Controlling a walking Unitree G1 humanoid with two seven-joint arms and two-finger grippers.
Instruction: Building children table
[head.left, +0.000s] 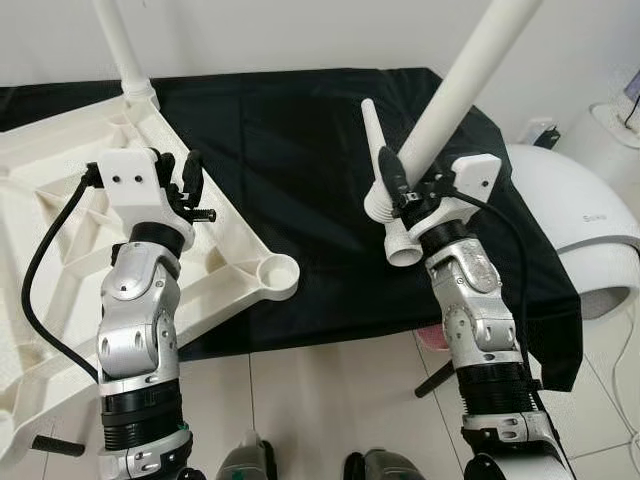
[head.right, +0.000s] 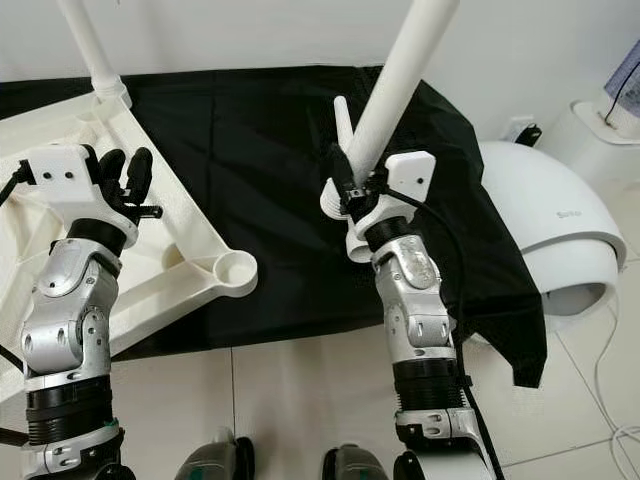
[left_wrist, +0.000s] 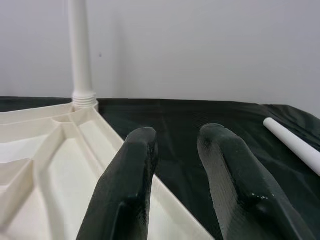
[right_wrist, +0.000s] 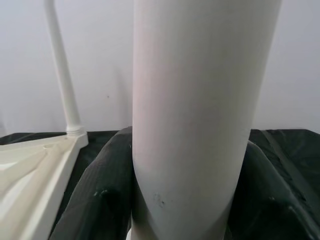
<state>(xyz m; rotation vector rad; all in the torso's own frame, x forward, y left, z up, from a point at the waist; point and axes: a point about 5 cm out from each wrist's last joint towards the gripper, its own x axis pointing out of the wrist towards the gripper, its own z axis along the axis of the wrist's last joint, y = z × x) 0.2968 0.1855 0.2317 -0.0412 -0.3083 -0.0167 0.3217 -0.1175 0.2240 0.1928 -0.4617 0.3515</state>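
Note:
A white plastic tabletop (head.left: 60, 230) lies upside down on a black cloth (head.left: 300, 130). One white leg (head.left: 120, 45) stands screwed into its far corner. The near corner socket (head.left: 277, 272) is empty. My right gripper (head.left: 400, 185) is shut on a second white leg (head.left: 460, 80), which tilts up and to the right over the cloth; its black fingers (right_wrist: 100, 195) clamp both sides of the leg (right_wrist: 200, 110). A third leg (head.left: 372, 130) lies on the cloth just behind that gripper. My left gripper (head.left: 185, 185) hovers open over the tabletop's right rim, with nothing between its fingers (left_wrist: 125, 190).
A white domed appliance (head.left: 580, 220) stands on the floor to the right, close to the cloth's edge. White tile floor (head.left: 320, 410) lies in front. A plain wall (left_wrist: 200, 45) closes off the back. A black cable (head.left: 40, 270) loops beside my left arm.

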